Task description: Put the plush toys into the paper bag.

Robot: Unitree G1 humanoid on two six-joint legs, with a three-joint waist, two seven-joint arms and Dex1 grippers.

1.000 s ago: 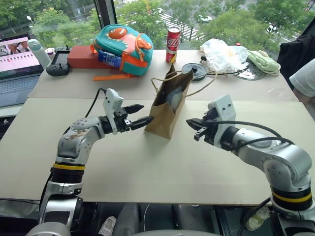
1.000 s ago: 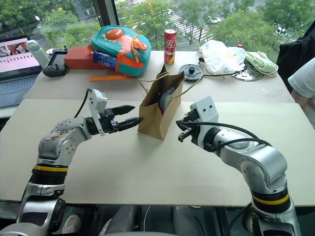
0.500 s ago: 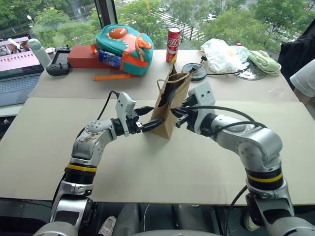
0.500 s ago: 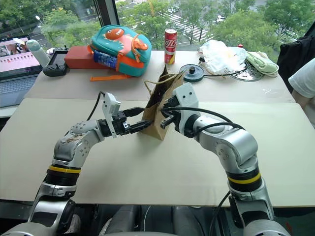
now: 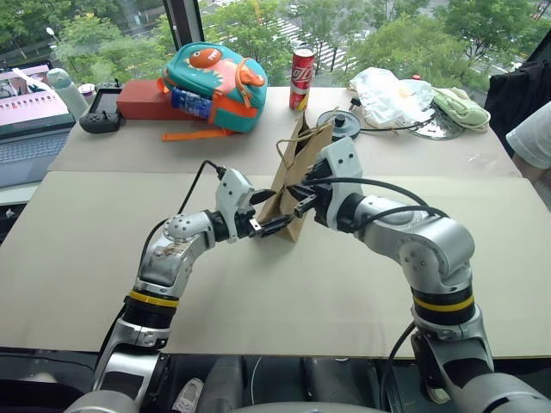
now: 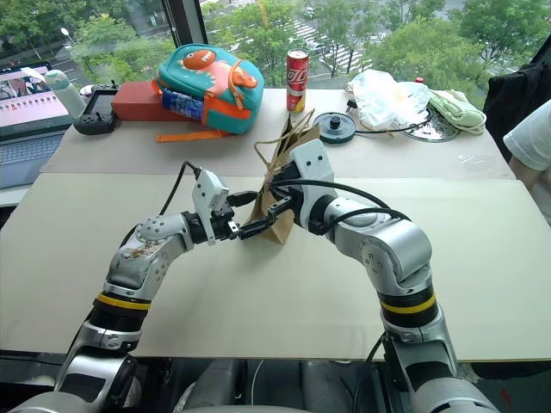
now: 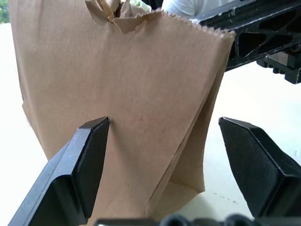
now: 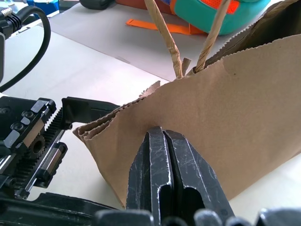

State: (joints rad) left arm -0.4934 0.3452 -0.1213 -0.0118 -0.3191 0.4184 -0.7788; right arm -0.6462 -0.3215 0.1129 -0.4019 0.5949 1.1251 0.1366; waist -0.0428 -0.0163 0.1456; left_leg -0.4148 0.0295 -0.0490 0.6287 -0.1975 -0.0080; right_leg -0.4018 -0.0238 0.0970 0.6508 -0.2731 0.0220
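Note:
The brown paper bag (image 5: 295, 176) stands mid-table with its top pressed narrow and its cord handles (image 8: 181, 42) sticking up. My left gripper (image 5: 272, 212) is open, one finger on each side of the bag's near edge; in the left wrist view the bag (image 7: 127, 94) fills the gap between the fingers (image 7: 89, 155). My right gripper (image 5: 306, 200) is shut, its tips (image 8: 162, 136) pressed against the bag's side wall (image 8: 235, 117). The plush toys are hidden.
Behind the bag lie a teal and orange backpack (image 5: 215, 76), a red can (image 5: 302, 79), a black disc (image 5: 342, 122) and a white plastic bag (image 5: 392, 95). A laptop (image 5: 30, 120) and a controller (image 5: 102, 120) sit far left. A person's sleeve (image 5: 534, 138) shows at the right edge.
Both grippers have closed in on the bag: the left moved right to straddle it, the right swung left against its side. The bag's mouth has been squeezed narrow.

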